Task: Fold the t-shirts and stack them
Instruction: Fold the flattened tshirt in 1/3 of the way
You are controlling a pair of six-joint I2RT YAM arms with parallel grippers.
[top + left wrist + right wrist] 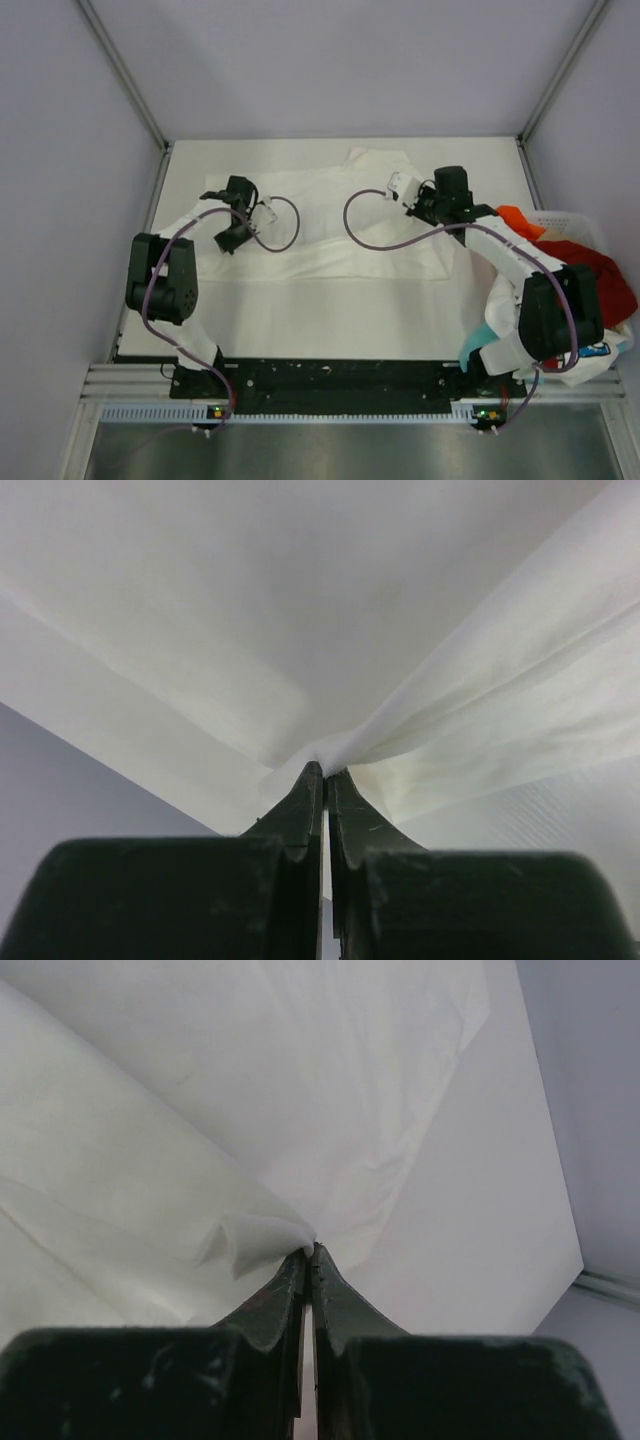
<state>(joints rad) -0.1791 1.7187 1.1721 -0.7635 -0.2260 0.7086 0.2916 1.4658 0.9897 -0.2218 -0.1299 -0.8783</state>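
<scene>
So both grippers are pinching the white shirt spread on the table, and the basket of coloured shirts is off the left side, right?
Not the left: the top external view shows the basket of coloured shirts at the right side. The left gripper and right gripper do each pinch the white shirt.

Surface (300,320): white, matte, rectangular, with grey walls at its far, left and right sides. Lying directly on it: one white t-shirt (325,215), spread across the far half, long side running left to right, a flap jutting toward the far edge.
</scene>
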